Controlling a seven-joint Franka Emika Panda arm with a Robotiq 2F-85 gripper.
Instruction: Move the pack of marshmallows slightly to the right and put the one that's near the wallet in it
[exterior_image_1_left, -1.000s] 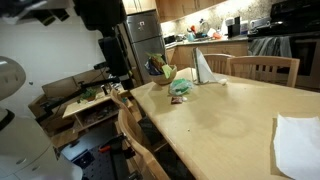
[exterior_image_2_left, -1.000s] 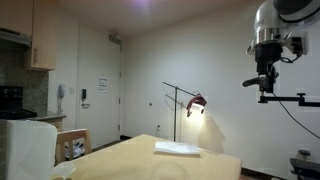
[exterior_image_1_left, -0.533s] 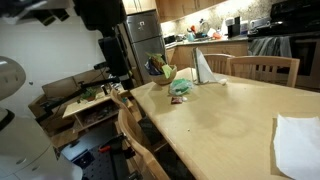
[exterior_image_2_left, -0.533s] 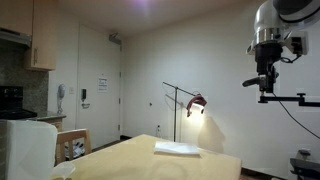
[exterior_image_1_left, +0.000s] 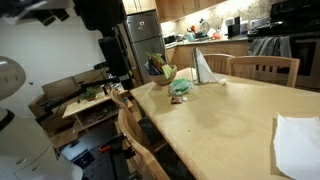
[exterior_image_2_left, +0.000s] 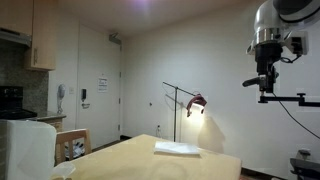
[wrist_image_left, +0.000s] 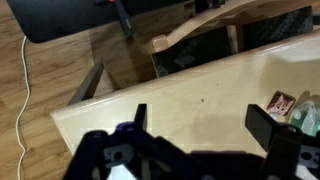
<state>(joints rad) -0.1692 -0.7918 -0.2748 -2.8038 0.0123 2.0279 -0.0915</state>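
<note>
Kitchen, wooden table (exterior_image_1_left: 222, 112), green marshmallow pack (exterior_image_1_left: 180, 87), print illegible, gripper (wrist_image_left: 200, 116) jaws apart.

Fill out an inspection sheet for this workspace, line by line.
Surface: wooden table, kitchen setting.
Job's things: green pack at the far end, beside a bowl; wallet beside the pack; loose marshmallow cannot be made out.
Clutter: white sheet; white folded item.
Grippers: gripper open, holding nothing, raised above the table.
Cables: white cable on the floor.
Surroundings: chair, fridge, lit lamp.
</note>
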